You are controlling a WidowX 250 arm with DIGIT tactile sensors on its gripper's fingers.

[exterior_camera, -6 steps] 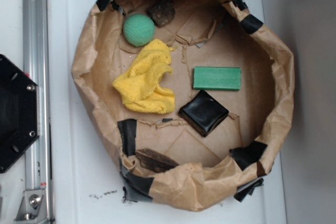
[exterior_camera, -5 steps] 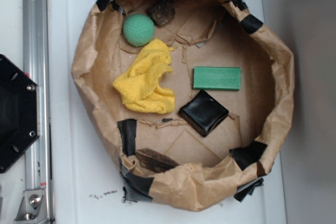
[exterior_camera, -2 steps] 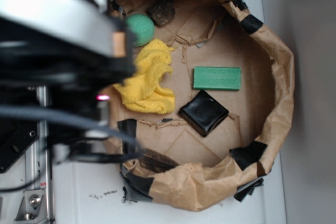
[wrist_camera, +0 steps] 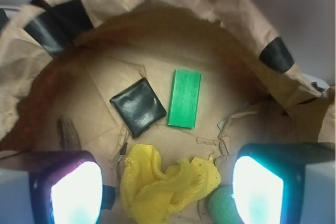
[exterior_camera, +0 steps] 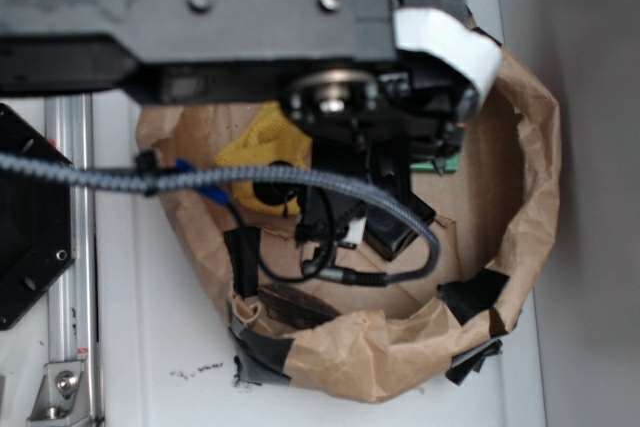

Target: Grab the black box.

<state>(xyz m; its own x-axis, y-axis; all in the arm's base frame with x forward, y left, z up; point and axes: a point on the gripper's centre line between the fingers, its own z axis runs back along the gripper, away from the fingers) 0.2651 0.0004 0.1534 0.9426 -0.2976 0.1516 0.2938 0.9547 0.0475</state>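
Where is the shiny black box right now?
In the wrist view the black box lies flat on the floor of the brown paper nest, just left of the green block and above the yellow cloth.

The glossy black box (wrist_camera: 138, 106) lies flat, turned diamond-wise, just beside the green block (wrist_camera: 185, 98).

Soft, even daylight overhead; the big black robot arm (exterior_camera: 200, 7) looms blurred and out of focus. Wrist view dimmer, corners darkening, two glowing fingertips (wrist_camera: 76, 192) smeared at the bottom, faint sheen on the glossy black box (wrist_camera: 138, 106).
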